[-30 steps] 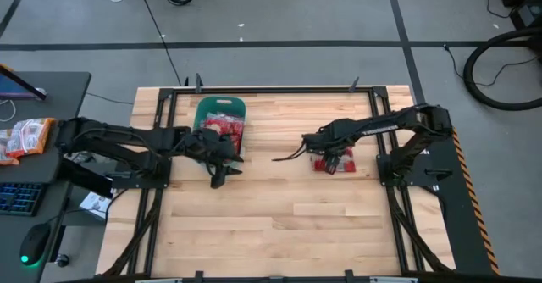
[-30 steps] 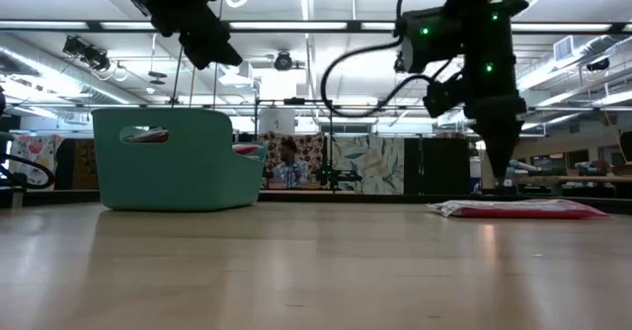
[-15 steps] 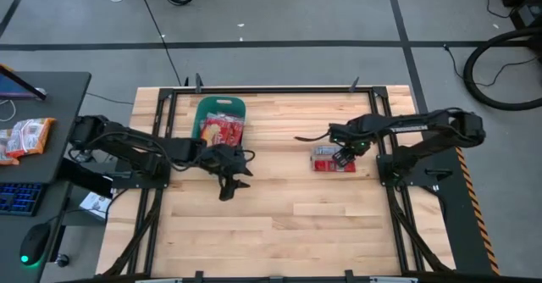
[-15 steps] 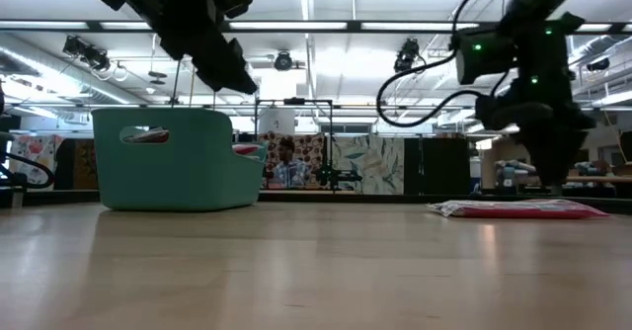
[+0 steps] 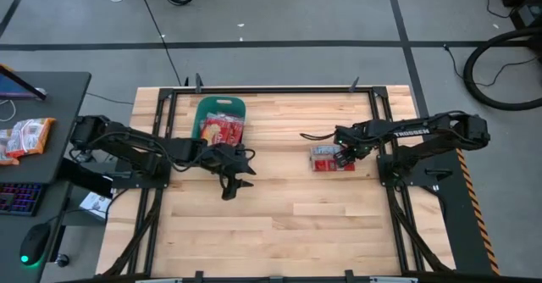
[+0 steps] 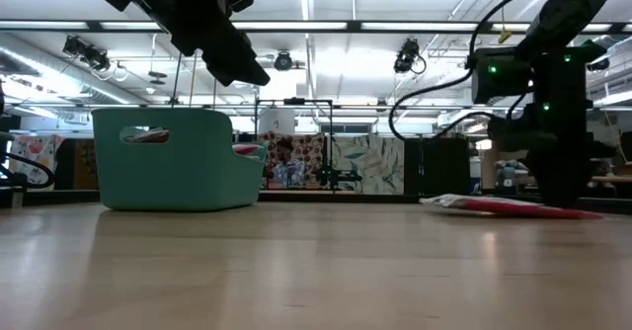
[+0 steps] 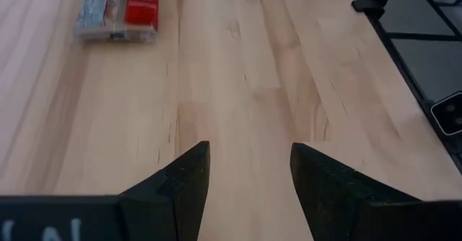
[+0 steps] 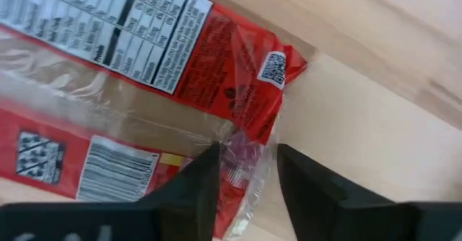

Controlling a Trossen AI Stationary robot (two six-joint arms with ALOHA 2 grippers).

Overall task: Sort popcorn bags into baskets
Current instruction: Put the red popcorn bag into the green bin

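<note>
One red popcorn bag point(image 5: 324, 159) lies flat on the right part of the table, also seen in the low view point(image 6: 479, 206) and, far off, in the left wrist view point(image 7: 119, 10). My right gripper point(image 5: 343, 155) is down on it, closing on its end. The teal basket point(image 5: 220, 105) stands at the far left-middle point(image 6: 178, 157) with several red bags point(image 5: 222, 130) inside. My left gripper point(image 5: 230, 184) hangs open above bare wood point(image 7: 249, 172), just right of and nearer than the basket, holding nothing. My right gripper point(image 8: 247, 172) is closing on the popcorn bag's crinkled clear end seam point(image 8: 242, 147), next to the corner with the small square code. Its fingers point(image 8: 195, 187) come from above, pointing down. The bag still lies on the table, with the end away from the gripper point(image 6: 434, 202) tilted up slightly.
Pale orange-and-white snack packets point(image 5: 25, 136) lie on the side desk left of the table, beside a keyboard and a mouse. The table's metal frame rails point(image 5: 381, 113) run along its sides. Bare wood fills the near half of the table point(image 5: 279, 232).
My right gripper has moved toward the table's right edge and come down onto the popcorn bag; the bag's end away from it now sits slightly raised. My left gripper has moved away from the basket, toward the right and near side, staying open.
</note>
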